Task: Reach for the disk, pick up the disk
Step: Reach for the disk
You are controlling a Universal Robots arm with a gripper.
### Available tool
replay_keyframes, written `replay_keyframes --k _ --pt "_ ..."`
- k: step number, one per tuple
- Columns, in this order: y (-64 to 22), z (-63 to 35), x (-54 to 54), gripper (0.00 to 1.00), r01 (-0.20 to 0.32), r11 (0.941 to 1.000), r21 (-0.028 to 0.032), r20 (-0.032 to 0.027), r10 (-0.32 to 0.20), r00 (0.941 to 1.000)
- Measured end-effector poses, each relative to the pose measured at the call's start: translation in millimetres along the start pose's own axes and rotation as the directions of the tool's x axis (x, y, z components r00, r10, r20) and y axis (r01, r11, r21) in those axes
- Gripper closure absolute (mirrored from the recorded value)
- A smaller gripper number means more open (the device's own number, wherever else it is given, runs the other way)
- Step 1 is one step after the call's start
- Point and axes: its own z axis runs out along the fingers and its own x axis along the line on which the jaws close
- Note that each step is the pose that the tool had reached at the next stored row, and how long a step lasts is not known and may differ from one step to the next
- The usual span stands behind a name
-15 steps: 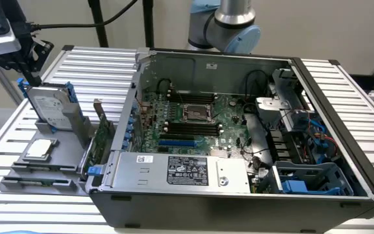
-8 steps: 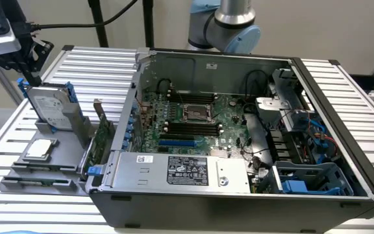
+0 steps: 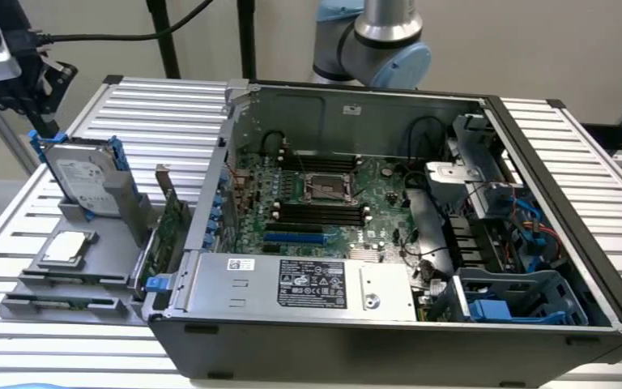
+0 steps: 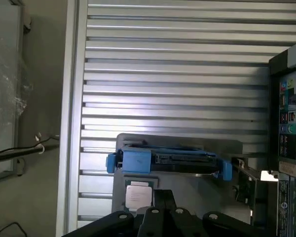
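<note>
Disk (image 3: 82,182), flat silver-grey slab, blue plastic rails (image 3: 117,154), seemingly upright.

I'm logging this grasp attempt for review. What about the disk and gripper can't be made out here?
1. Exterior view: whether the gripper touches the disk; its dark tip overlaps the disk's top corner.
2. Exterior view: the disk's lower edge, sunk in the grey holder; the label print is too small to read.
3. Wrist view: the disk's label face, because the disk is seen edge-on.
</note>
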Motion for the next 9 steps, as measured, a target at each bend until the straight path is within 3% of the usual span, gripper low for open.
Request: replay_keyframes --k 6,9 --pt "22.6 0.9 17.4 0.89 0.0 1.0 0.0 -0.0001 0.0 1.0" --pt "24.5 0.9 19.7 0.89 0.0 1.0 0.0002 -0.0002 0.0 1.0"
